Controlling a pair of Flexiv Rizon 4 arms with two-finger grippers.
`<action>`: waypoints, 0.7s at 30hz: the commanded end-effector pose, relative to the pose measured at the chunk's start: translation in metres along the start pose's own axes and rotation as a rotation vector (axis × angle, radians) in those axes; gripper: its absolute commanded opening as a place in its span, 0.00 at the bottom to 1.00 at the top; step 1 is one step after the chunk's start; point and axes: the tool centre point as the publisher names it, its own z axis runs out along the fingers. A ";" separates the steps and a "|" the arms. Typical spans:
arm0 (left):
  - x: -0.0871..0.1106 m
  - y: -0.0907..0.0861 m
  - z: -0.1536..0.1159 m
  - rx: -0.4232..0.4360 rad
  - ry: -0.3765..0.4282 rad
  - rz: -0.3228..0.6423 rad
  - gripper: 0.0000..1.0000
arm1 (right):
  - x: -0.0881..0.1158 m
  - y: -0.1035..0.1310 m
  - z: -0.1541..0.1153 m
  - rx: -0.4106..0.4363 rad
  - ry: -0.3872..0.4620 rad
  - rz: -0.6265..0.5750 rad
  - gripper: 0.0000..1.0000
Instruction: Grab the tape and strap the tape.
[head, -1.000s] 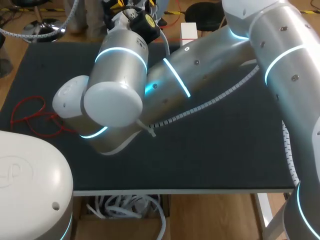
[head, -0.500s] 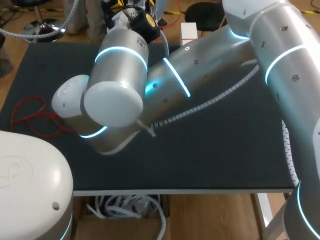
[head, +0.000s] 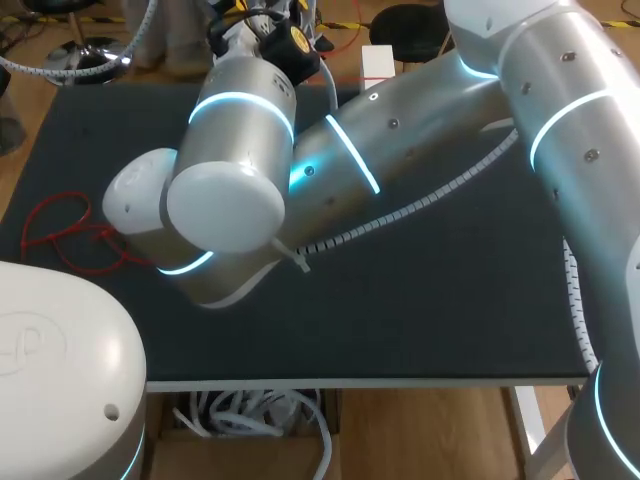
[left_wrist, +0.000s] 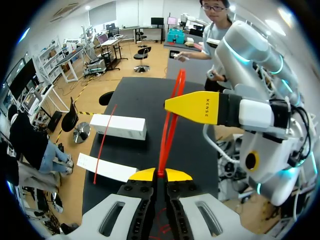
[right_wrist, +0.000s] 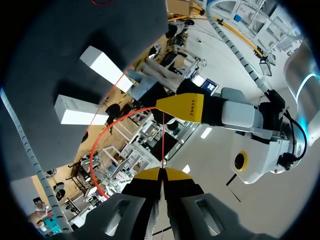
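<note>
The tape is a thin red strap (left_wrist: 169, 131). In the left wrist view my left gripper (left_wrist: 160, 175) is shut on its lower end, and the strap rises from it as a narrow loop. My right gripper (left_wrist: 199, 107) comes in from the side and is shut on the loop higher up. In the right wrist view my right gripper (right_wrist: 162, 174) pinches a straight run of the strap (right_wrist: 163, 137), which leads to my left gripper (right_wrist: 184, 107); a curved part bows out to one side. In the head view both grippers are hidden behind the crossed arms, above the table's far left.
More red strap (head: 58, 232) lies tangled on the dark table (head: 450, 300) near its left edge. Two white boxes (left_wrist: 120, 126) (left_wrist: 106, 170) lie by one table edge, with a loose straight red strip (left_wrist: 102, 145) over them. My right arm (head: 400, 130) crosses above the table's middle.
</note>
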 end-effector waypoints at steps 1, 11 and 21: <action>0.000 -0.001 -0.001 -0.004 0.002 -0.001 0.00 | -0.001 0.001 0.000 0.000 0.003 -0.004 0.00; 0.000 -0.001 -0.001 -0.004 0.002 -0.001 0.00 | -0.003 0.005 0.001 -0.001 0.000 0.001 0.00; 0.000 -0.001 -0.001 -0.004 0.002 -0.001 0.00 | -0.003 0.015 0.002 -0.011 0.003 -0.005 0.00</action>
